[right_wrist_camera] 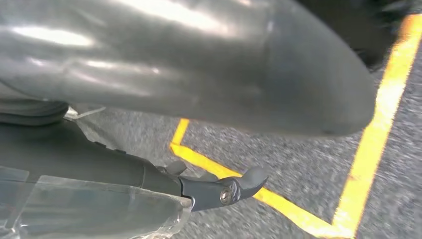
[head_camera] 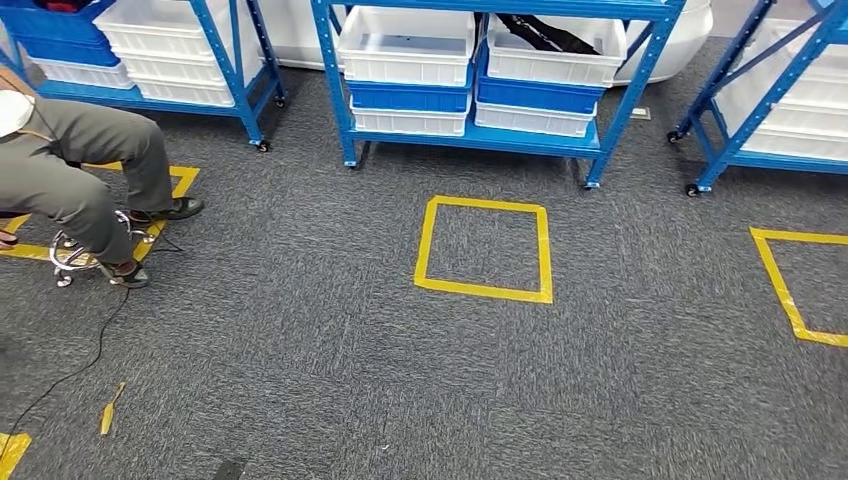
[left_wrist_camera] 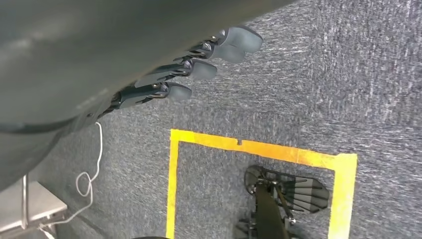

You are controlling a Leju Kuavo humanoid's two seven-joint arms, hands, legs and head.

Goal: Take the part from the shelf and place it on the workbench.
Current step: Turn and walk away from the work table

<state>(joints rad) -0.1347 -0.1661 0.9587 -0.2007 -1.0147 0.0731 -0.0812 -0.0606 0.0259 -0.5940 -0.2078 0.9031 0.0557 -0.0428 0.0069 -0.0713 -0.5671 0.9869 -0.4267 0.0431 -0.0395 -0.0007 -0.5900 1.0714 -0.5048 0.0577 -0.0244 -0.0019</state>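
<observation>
Grey carpet (head_camera: 330,360) runs across the whole floor in my head view, marked with yellow tape. Nearest to me, on my left, a loose scrap of yellow tape (head_camera: 110,410) lies beside a thin black cable (head_camera: 80,365). Further on, a seated person (head_camera: 75,175) in grey trousers has both feet by a chrome chair base (head_camera: 75,255), over a taped outline. Straight ahead sits a yellow tape square (head_camera: 484,249), with part of another square (head_camera: 800,285) off to my right.

From the left wrist view I see my left hand (left_wrist_camera: 191,67) hanging above the carpet, dark fingers (left_wrist_camera: 174,92) stretched out side by side with nothing in them. From the right wrist view my right hand (right_wrist_camera: 219,189) shows one dark finger over the carpet; a clear, glassy piece (right_wrist_camera: 94,209) sits against it, but I cannot tell whether the hand is gripping it or how wide it stands.

Beyond the square stands the blue shelf (head_camera: 480,135), loaded with white bins (head_camera: 405,45) and blue bins (head_camera: 410,98). One white bin (head_camera: 555,50) holds a dark object (head_camera: 545,33); I cannot tell if that is the part. More blue racks flank it on both sides
</observation>
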